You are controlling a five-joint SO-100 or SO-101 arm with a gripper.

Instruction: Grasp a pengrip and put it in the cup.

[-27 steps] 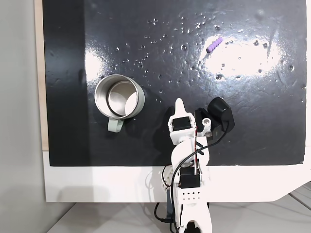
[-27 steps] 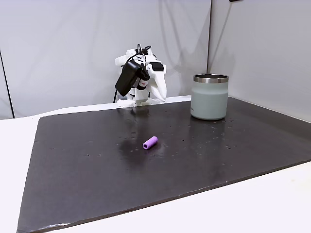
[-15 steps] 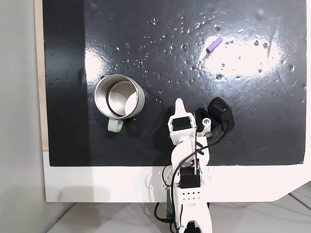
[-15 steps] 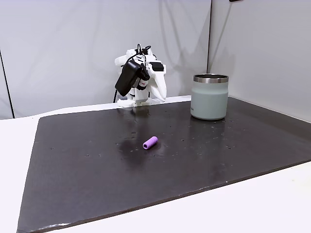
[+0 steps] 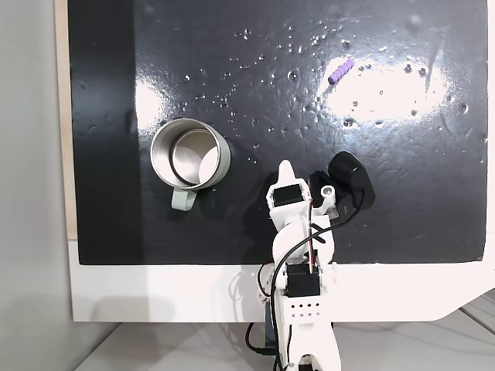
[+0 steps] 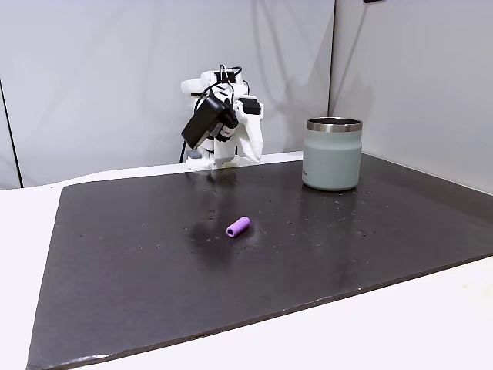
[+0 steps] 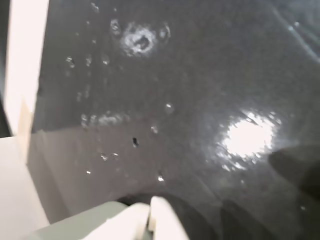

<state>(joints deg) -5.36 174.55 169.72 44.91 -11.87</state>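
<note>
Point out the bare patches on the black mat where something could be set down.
In a fixed view, the mat lies bare above the cup and across its right side below the pengrip. The tight spot is the front edge, between the cup and the folded arm, whose hand looks shut.

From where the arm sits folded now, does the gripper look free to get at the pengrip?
Probably yes. The pengrip lies alone on bare black mat, with nothing between it and the gripper. The cup stands well off to the other side in this fixed view. Whether the stretch is enough can't be judged.
</note>
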